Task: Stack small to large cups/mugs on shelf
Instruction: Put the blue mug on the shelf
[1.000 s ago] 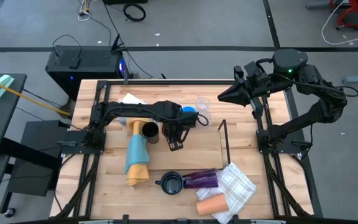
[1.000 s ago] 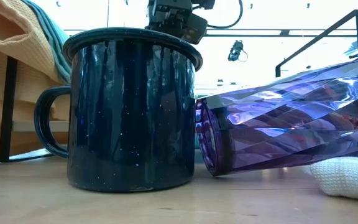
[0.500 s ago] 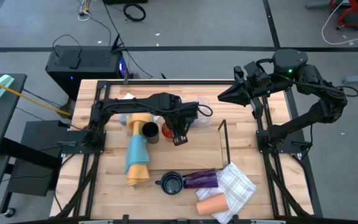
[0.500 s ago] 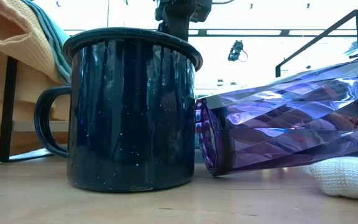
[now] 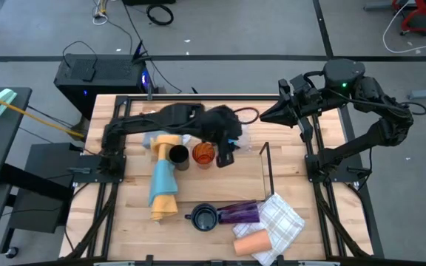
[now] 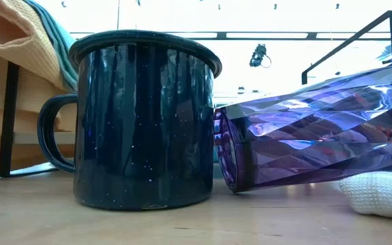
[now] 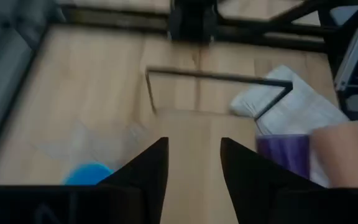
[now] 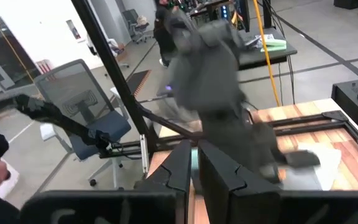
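Note:
My left gripper (image 5: 224, 157) (image 7: 194, 168) is open and empty, raised over the table's middle, just right of the amber cup (image 5: 203, 154), which stands upright beside the black cup (image 5: 177, 156). The bright blue cup (image 7: 89, 173) and a clear glass (image 7: 86, 140) show in the left wrist view. The black rod shelf (image 5: 266, 168) (image 7: 216, 76) stands to the right. The dark handled mug (image 5: 204, 219) (image 6: 145, 116) stands upright near the front edge. The purple tumbler (image 5: 239, 213) (image 6: 318, 129) lies on its side against it. The peach cup (image 5: 251, 242) lies by the front edge. My right gripper (image 5: 263, 115) (image 8: 194, 168) is shut, raised at the far right.
A rolled yellow-and-blue cloth (image 5: 163, 186) (image 6: 26, 61) lies left of centre, running toward the near edge. A white checked cloth (image 5: 283, 222) (image 6: 380, 190) lies at the near right beside the tumbler and peach cup. Bare wood lies between the shelf and the amber cup.
My left gripper has gone up and toward the table's right and far edges, leaving the low view. The amber cup it was over now stands uncovered beside the black cup.

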You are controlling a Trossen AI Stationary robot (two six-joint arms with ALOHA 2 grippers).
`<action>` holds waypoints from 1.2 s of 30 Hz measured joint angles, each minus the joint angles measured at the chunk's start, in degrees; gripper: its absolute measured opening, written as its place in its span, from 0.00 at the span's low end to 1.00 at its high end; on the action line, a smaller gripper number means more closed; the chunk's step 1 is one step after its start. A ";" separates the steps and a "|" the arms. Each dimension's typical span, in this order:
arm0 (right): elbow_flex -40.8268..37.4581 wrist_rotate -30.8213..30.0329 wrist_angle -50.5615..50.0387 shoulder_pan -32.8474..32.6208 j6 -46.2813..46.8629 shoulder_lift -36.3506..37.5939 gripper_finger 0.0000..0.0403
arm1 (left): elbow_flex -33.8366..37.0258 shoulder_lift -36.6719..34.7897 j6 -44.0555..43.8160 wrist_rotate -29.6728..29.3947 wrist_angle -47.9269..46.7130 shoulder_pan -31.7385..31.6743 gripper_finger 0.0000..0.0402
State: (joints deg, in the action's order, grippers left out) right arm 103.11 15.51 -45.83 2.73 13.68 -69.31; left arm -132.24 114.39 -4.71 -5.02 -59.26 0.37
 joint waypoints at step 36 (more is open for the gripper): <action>-9.35 -5.61 3.28 2.00 -3.37 1.88 0.09 | 8.54 -13.64 -3.91 10.79 55.55 1.52 0.19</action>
State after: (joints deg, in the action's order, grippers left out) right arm 93.76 9.90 -42.54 4.73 10.31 -67.43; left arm -123.70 100.75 -8.62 5.77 -3.71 1.89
